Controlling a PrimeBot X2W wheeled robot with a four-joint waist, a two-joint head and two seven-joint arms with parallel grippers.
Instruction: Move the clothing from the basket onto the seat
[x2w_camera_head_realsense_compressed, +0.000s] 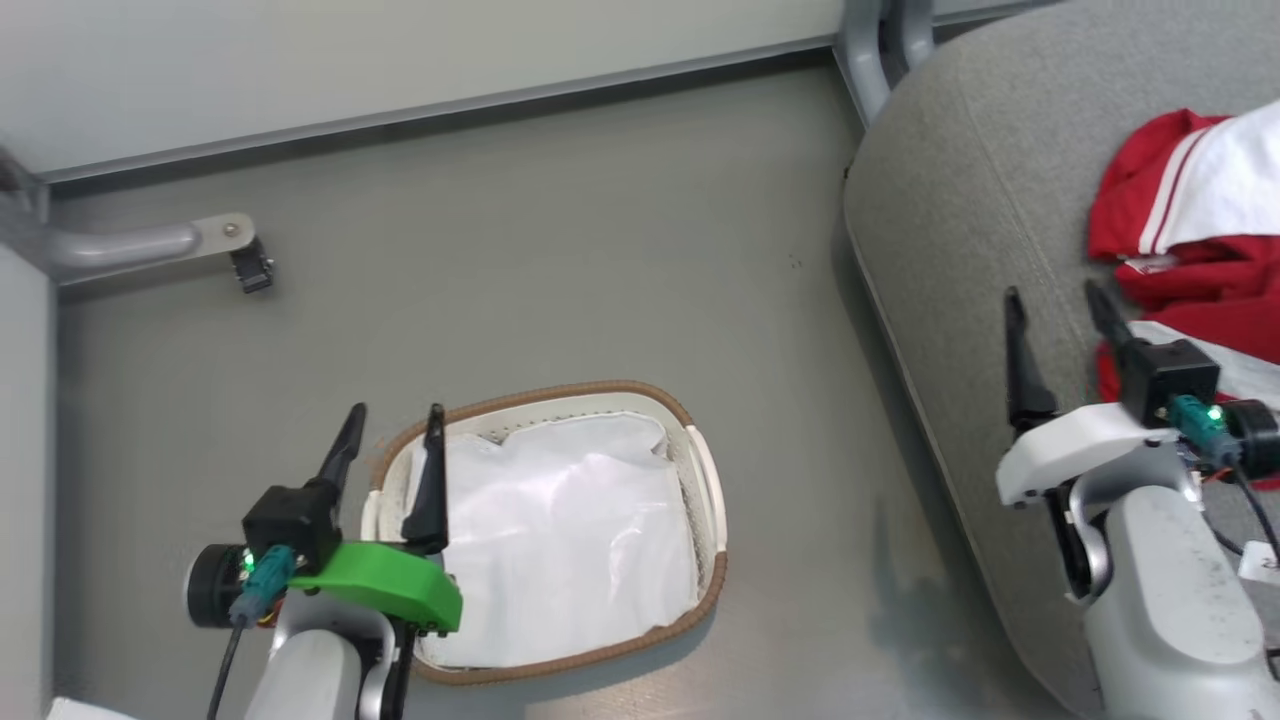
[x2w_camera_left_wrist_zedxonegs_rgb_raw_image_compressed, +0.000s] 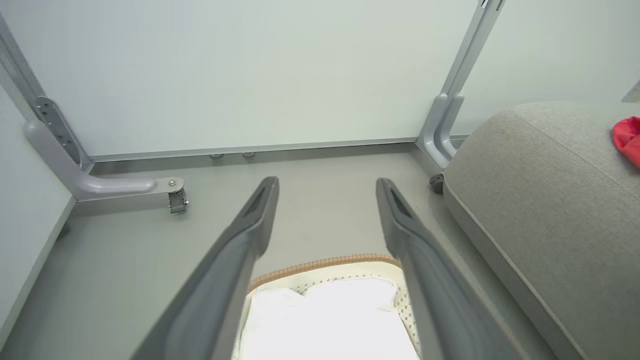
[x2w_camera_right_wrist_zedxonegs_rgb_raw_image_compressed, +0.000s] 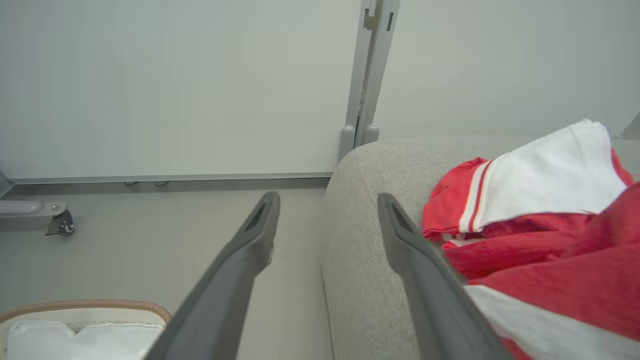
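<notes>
On the grey floor (x2w_camera_head_realsense_compressed: 560, 230), seen from the head camera, the basket (x2w_camera_head_realsense_compressed: 706, 470) sits low and left of centre, with its white liner (x2w_camera_head_realsense_compressed: 570, 520) showing inside. The left gripper (x2w_camera_head_realsense_compressed: 396, 410) hangs over the basket's left rim, jaws apart. At the right, the seat (x2w_camera_head_realsense_compressed: 960, 200) carries the clothing (x2w_camera_head_realsense_compressed: 1190, 270), a red and white heap well apart from the basket. The right gripper (x2w_camera_head_realsense_compressed: 1052, 290) hovers above the seat just beside that heap, jaws apart.

From the left wrist, the spread jaws frame the basket's brown far rim, with the seat to the right and a scrap of red at the picture's edge.

From the right wrist, the parted jaws straddle the seat's edge. One finger (x2w_camera_right_wrist_zedxonegs_rgb_raw_image_compressed: 250, 250) lies over the floor and the other runs alongside the clothing; whether it touches the fabric, I cannot tell.
</notes>
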